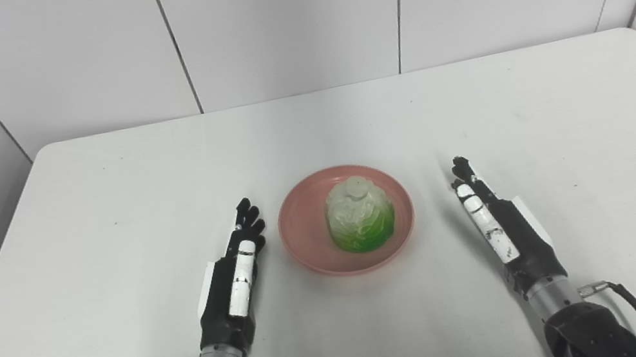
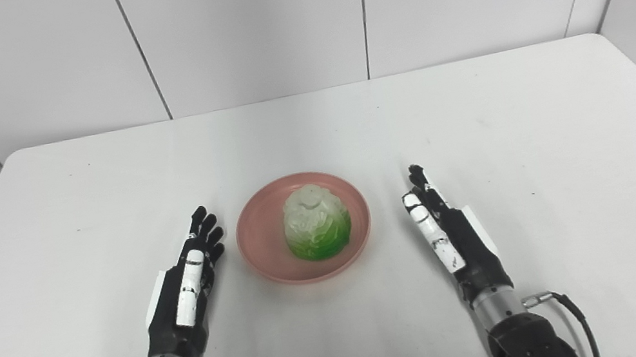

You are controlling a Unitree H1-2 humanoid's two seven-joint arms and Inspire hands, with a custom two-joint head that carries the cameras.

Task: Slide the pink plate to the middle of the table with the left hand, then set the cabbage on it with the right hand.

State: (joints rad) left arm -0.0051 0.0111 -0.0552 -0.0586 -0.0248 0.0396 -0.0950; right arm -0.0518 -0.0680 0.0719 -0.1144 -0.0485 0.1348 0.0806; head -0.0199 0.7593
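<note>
The pink plate (image 1: 303, 233) sits near the middle of the white table, toward the front. The cabbage (image 1: 360, 215), pale on top and bright green below, stands upright on the plate. My left hand (image 1: 236, 271) rests to the left of the plate, fingers straight and pointing away from me, open and empty, a short gap from the rim. My right hand (image 1: 490, 217) lies to the right of the plate, further from it, also open and empty with fingers extended. The same scene shows in the right eye view, with the plate (image 2: 260, 241) between both hands.
The white table (image 1: 99, 197) has rounded far corners and ends at grey wall panels behind. Its left and right edges are flanked by grey side walls. Cables run from both wrists at the picture's bottom.
</note>
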